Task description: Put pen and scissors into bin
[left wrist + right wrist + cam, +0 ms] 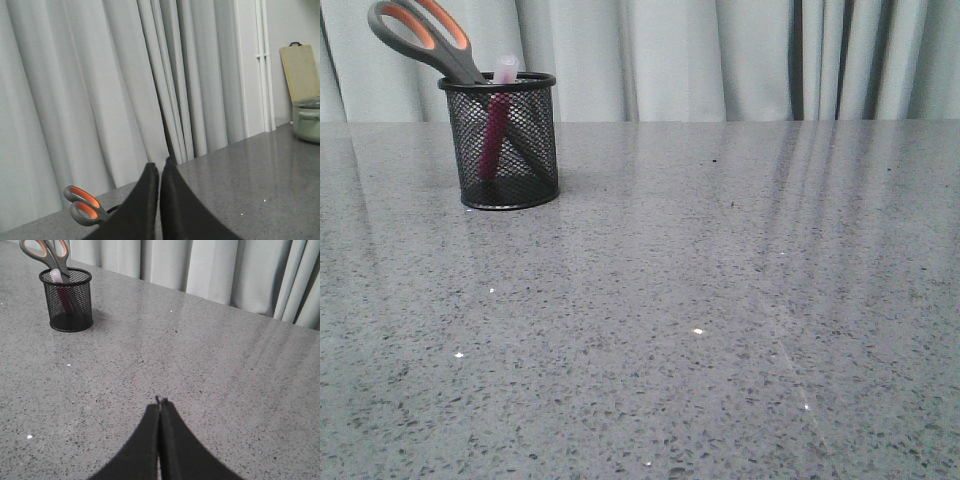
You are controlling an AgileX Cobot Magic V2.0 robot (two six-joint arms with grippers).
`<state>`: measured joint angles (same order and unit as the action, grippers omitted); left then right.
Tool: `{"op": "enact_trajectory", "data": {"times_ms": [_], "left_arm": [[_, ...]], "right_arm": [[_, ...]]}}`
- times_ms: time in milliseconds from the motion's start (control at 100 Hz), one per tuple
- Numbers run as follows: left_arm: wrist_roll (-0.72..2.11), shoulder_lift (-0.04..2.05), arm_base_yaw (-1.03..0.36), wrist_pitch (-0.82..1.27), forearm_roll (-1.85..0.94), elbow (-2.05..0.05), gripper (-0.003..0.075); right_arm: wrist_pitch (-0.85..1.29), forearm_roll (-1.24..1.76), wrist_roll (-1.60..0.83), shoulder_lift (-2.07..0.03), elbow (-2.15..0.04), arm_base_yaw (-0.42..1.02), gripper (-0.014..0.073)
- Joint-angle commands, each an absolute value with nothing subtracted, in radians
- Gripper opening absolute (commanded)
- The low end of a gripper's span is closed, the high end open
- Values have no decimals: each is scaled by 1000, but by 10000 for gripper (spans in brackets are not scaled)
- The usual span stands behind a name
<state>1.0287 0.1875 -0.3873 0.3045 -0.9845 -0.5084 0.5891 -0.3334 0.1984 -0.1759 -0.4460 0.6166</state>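
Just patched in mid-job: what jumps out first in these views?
The scissors stand handles-up in the bin at the table's far left, with the pen beside them. Both the left gripper and right gripper are shut and empty, away from the bin.

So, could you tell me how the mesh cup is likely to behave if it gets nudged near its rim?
The bin looks light, being open wire mesh, so it would probably slide easily on the glossy table. The scissors lean out well above its rim, so it may be top-heavy and tip toward them. The pen likely adds little weight.
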Motion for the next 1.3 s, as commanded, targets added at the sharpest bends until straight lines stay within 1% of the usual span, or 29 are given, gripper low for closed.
{"op": "enact_trajectory", "data": {"times_ms": [0,390,510,570,620,690,740,810,840,990,1160,1290], "left_arm": [[1016,200,-397,266,-1013,-533,-22],[1016,200,-395,269,-1005,-533,-22],[1016,200,-393,250,-886,-533,-22],[969,200,-393,260,-756,-529,-22],[846,200,-393,236,-607,-511,-22],[494,200,-393,162,-313,-470,-22],[182,200,-393,111,-93,-435,-22],[-103,200,-393,47,182,-373,-22],[-164,200,-393,33,229,-355,-22],[-191,189,-393,0,195,-219,-22],[-179,98,-388,14,88,-109,-22],[-25,41,-349,105,75,-61,-22]], "right_arm": [[527,-350,190,-188,-471,611,-68],[527,-350,190,-188,-471,611,-68],[527,-350,190,-188,-471,611,-68],[527,-350,190,-188,-471,611,-68],[527,-350,190,-188,-471,611,-68],[527,-350,190,-188,-471,611,-68],[527,-350,190,-188,-471,611,-68],[527,-350,190,-188,-471,611,-68],[527,-350,190,-188,-471,611,-68],[527,-350,190,-188,-471,611,-68],[527,-350,190,-188,-471,611,-68],[527,-350,190,-188,-471,611,-68]]}}
